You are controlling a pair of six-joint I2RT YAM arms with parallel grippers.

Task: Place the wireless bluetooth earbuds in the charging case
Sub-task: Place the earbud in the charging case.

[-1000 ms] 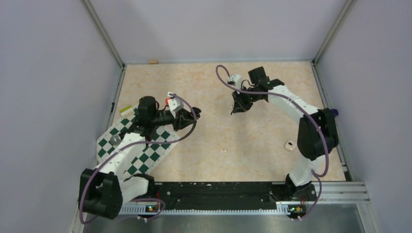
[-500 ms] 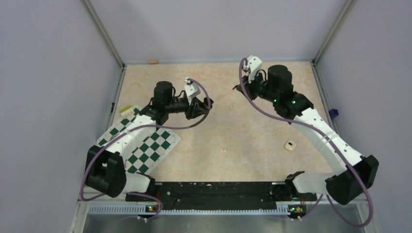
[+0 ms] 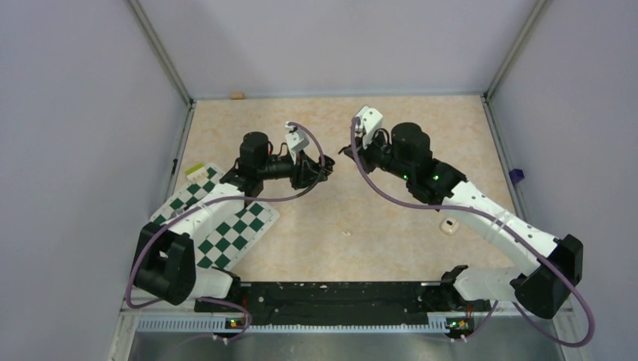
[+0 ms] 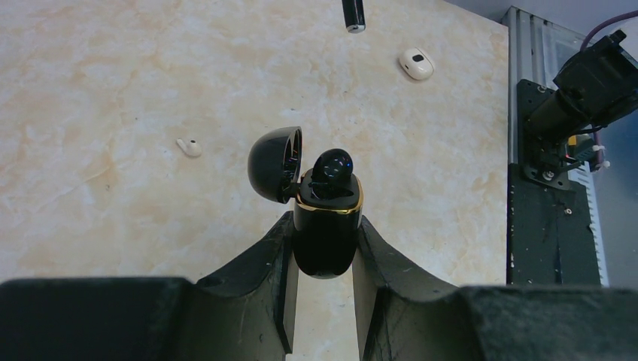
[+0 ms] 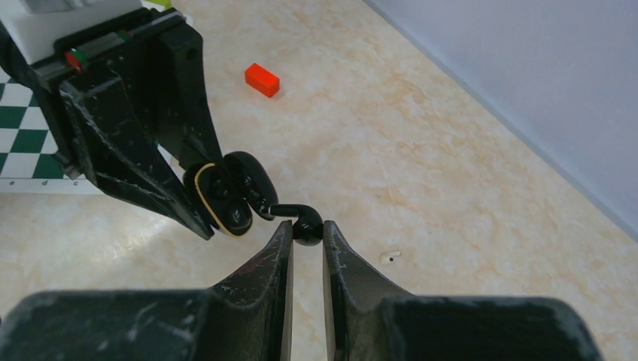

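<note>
Left gripper [image 4: 323,222], jaws closed on the glossy black gold-rimmed charging case [image 4: 323,244] (lid open, a seated earbud [image 4: 332,165] inside), meets the right gripper [image 5: 307,229], pinched on a glossy black stemmed earbud [image 5: 305,222] just beside the case mouth; best to line the bud up over the empty well, then press gently. Surroundings: pale lilac walls [image 3: 75,150], beige marbled tabletop [image 3: 376,233], green-and-white chequered mat [image 3: 248,226], small red block [image 5: 262,80].

Glossy blk plastic case [image 4: 323,233] & earbud [image 5: 305,223], smooth tabletop [image 4: 113,83].
</note>
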